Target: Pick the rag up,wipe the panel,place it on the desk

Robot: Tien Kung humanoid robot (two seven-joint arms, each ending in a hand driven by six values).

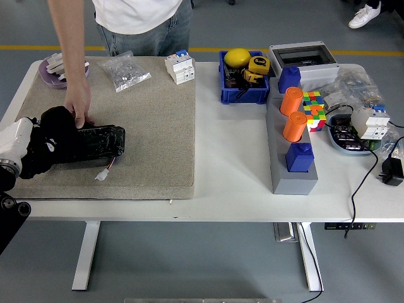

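Note:
A black panel (98,142) lies on the beige mat (151,126) at the table's left. My left hand (39,150) comes in from the left edge, shut on a bunched black rag (55,128) that presses on the panel's left end and hides it. The hand's body is white, but the black rag covers its front, so single fingers are hard to make out. A person at the far side rests a hand (78,107) on the panel's far edge, just right of the rag. My right arm is out of the picture.
A white plug on a red wire (101,175) lies by the panel's near edge. On the mat's far part are a purple plate (53,69), a bag of parts (124,71) and white breakers (179,67). To the right stand a blue bin (242,85) and a grey block with orange cylinders (296,122).

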